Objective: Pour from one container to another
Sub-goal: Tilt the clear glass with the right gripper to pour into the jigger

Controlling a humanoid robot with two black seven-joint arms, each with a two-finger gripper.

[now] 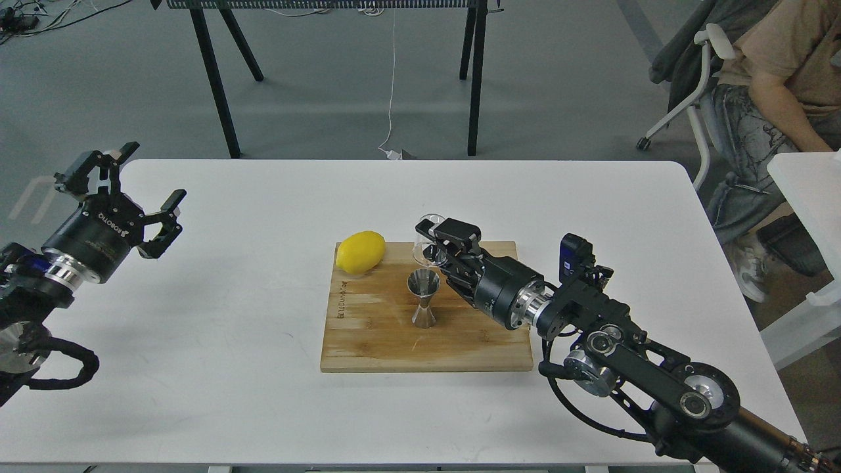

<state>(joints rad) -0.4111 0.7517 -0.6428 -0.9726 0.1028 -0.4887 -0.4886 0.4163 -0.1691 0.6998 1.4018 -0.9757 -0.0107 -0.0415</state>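
**Tilting the glass cup over the jigger**

You have a white worktop [230,368] carrying a wooden cutting board [374,341] near its middle. Your left pincer [146,197] hangs over the worktop's left edge with fingers spread apart, holding nothing. Your right pincer [433,246] is clamped on the glass cup [426,246], tipped above the board's back edge. A lemon [361,251] lies on the board's back left corner. The jigger [424,299] stands upright mid-board, just below the cup.
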